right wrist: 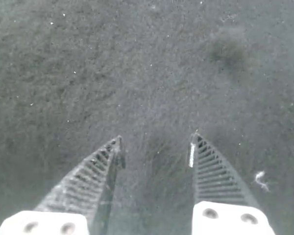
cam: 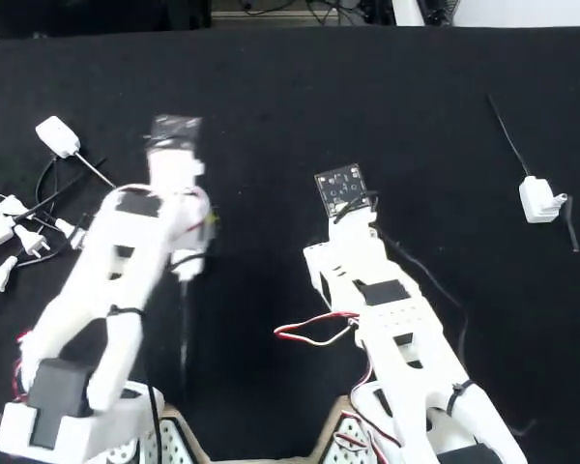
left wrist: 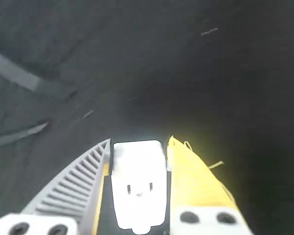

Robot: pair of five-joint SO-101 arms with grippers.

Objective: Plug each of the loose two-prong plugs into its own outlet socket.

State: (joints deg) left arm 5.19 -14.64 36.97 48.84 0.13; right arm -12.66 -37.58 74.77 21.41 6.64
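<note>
From above, we see a black tabletop (cam: 290, 87) with both arms reaching over it. The left arm (cam: 126, 261) stretches toward the far side, and its tip is blurred. The right arm (cam: 377, 300) lies near the middle. A cluster of loose plugs (cam: 10, 237) with dark cords sits by the left edge, and one more white plug (cam: 56, 135) lies just beyond them. Well apart, near the right edge, is a white block (cam: 536, 200) with a thin black cord.

In the left wrist view, the left jaws are clamped on a white held outlet socket, one jaw grey and ribbed, the other yellow. The held socket sits lengthwise between them, above dark cloth.

In the right wrist view, the right jaws stand spread apart with nothing between them, and the black cloth shows through the gap.
</note>
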